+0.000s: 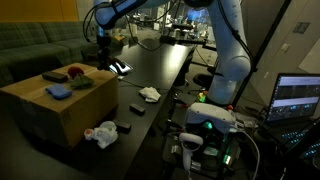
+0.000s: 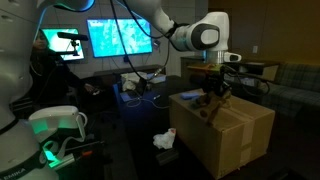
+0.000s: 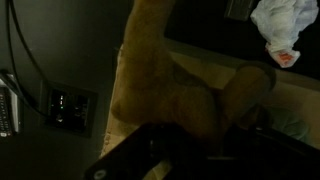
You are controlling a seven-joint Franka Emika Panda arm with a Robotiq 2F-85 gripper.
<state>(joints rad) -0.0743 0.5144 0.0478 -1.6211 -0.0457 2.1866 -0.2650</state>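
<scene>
Gripper [image 2: 212, 97] above the box [image 2: 238, 138], toward 11 o'clock of its top. As far as I can make out, the jaws are pressed in on a brown plush toy [image 3: 165, 85]; I cannot tell whether the toy rests on the box. In the wrist view the toy fills the middle, with a white wad [image 3: 283, 25] at 1 o'clock on the dark surface [image 1: 165, 60]. I judge the toy light, soft and squashy, not fragile, with a pile that grips well. I would hold it across the thick body, since a limb would stretch and swing. A blue cloth [image 1: 58, 91] lies on the box at 8 o'clock from the gripper.
</scene>
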